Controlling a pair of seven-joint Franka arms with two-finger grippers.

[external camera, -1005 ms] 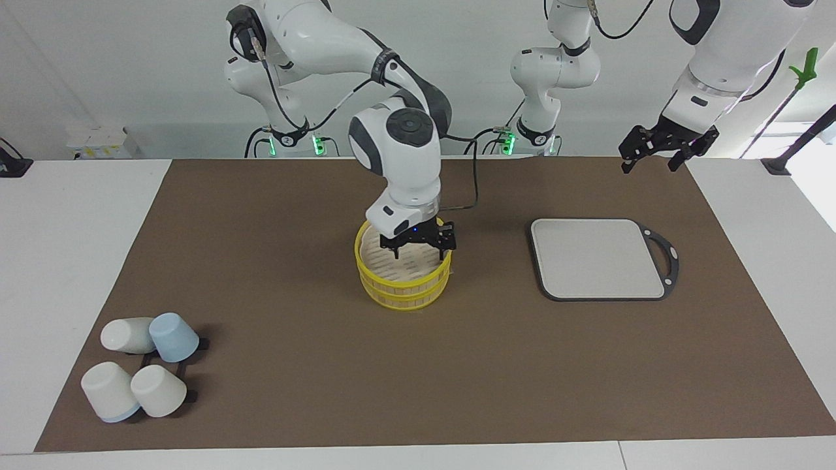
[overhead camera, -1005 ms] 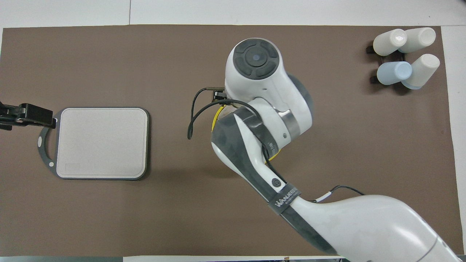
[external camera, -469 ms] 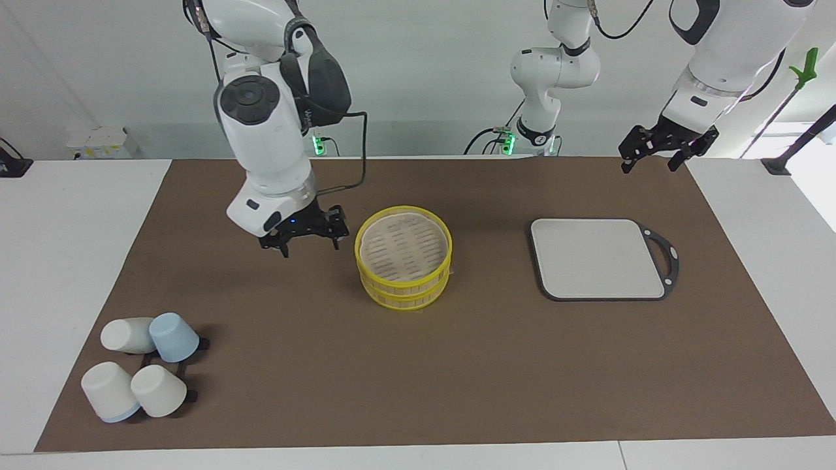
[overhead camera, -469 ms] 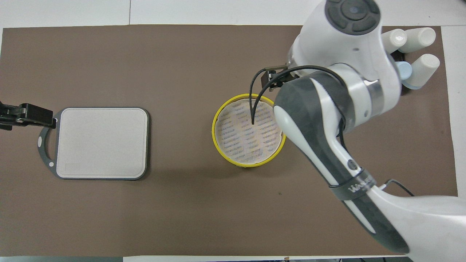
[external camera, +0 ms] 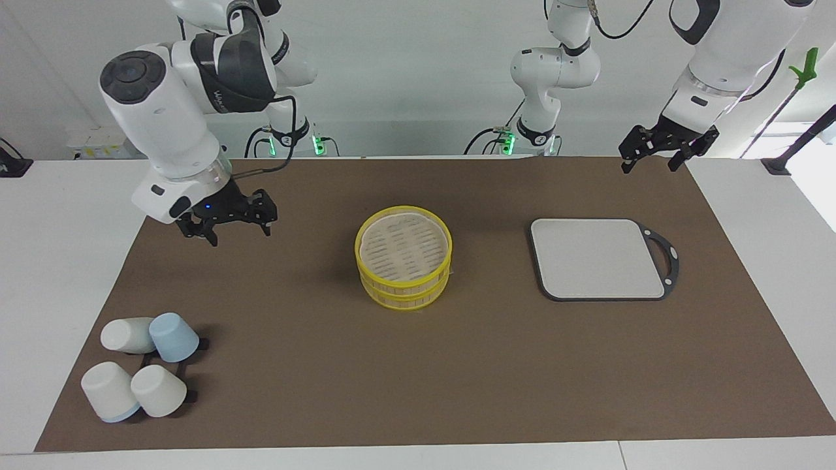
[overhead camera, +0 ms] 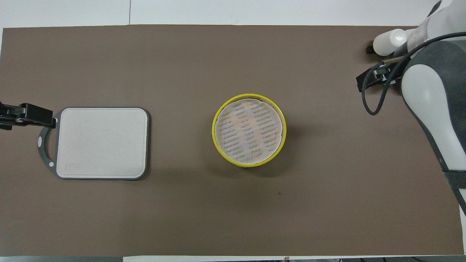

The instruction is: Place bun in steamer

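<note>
The steamer (external camera: 403,282) is a round basket with yellow hoops that stands in the middle of the brown mat. Its slatted pale lid is on in the overhead view (overhead camera: 214,129). No bun shows in either view. My right gripper (external camera: 238,230) is open and empty, up in the air over the mat's edge toward the right arm's end of the table. In the overhead view it shows beside its own arm. My left gripper (external camera: 650,164) is open and empty, and waits in the air over the mat's edge at the left arm's end.
A grey board with a dark rim and handle (external camera: 597,258) lies on the mat between the steamer and the left arm's end, and also shows in the overhead view (overhead camera: 102,142). Several upturned pale and blue cups (external camera: 140,365) stand on a rack, farther from the robots, at the right arm's end.
My right gripper has left the steamer, risen and swung toward the right arm's end of the table, leaving the closed steamer lid in view. The left arm has not moved.
</note>
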